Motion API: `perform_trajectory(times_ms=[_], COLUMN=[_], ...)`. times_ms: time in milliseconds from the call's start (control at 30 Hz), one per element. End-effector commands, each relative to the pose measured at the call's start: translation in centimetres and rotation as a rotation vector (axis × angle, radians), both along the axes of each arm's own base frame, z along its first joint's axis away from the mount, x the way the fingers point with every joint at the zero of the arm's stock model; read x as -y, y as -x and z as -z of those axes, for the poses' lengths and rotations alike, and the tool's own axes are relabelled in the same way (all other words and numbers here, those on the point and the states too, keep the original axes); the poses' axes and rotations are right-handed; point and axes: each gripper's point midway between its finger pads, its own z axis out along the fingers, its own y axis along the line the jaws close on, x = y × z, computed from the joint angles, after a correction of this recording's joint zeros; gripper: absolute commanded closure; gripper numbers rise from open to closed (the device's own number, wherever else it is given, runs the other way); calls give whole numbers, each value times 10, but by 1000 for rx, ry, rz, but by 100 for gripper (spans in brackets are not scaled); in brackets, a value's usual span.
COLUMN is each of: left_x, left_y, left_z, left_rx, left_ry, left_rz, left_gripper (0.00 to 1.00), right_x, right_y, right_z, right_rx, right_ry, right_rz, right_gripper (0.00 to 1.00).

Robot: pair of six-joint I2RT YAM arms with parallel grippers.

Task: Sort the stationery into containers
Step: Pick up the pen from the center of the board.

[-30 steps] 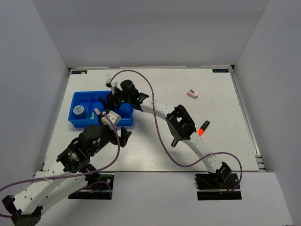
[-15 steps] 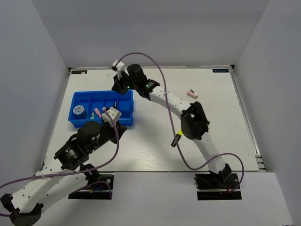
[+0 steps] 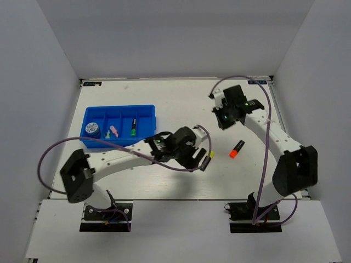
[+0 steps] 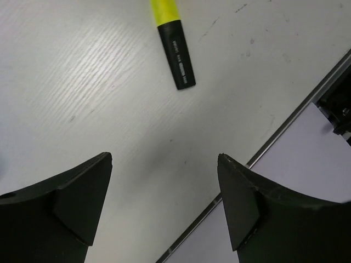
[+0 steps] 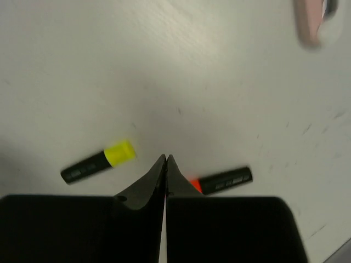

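Observation:
The blue tray (image 3: 147, 112) stands at the left and holds the blue-white roll (image 3: 91, 130), pink and mint erasers (image 3: 112, 132) and a green-capped highlighter (image 3: 132, 128). A yellow-capped highlighter (image 3: 208, 159) (image 4: 173, 46) lies mid-table, just ahead of my left gripper (image 3: 196, 155) (image 4: 164, 164), which is open and empty. An orange-capped highlighter (image 3: 237, 149) (image 5: 222, 181) lies to its right. My right gripper (image 3: 225, 121) (image 5: 165, 159) hovers farther back, shut on nothing. A blurred pink clip (image 5: 308, 22) shows at the right wrist view's top corner; that arm hides it from above.
The table's near edge (image 4: 285, 129) with its metal strip runs close beyond the left gripper. White walls enclose the table on the left, back and right. The left arm's purple cable (image 3: 109, 143) loops over the table by the tray.
The left arm swung from beside the tray to the yellow highlighter at mid-table and its jaws stand open. The right arm left the tray for the far right, jaws shut.

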Motion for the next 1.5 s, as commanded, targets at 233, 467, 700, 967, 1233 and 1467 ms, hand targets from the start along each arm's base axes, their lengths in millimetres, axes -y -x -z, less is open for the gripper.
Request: perform_trajectory(times_ms=[233,467,700,967,1233,1467], left_x=[77,100,106,100,68,39], left_y=[-28,-39,-45,-39,-27,-34], left_z=[59,80,101,132,157,98], left_rx=[29,18,-12,-65,-85,25], left_ry=[-101,-94,-103,-206,-321,-289], left_rz=[-52,-80,-106,-113,-128,-147], left_gripper=[13,13,17,30,81,90], right_x=[75,81,84,85,87,87], right_y=[59,64,64,66,67,68], right_z=[39,42,34,30,27,30], right_rx=[-198,-226,-209,-212,-213,-235], right_ry=[-119,-189,-240,-288,-320,-331], right_rz=[237,244,253,256,261,244], right_gripper=[100,95,95,95,94,36])
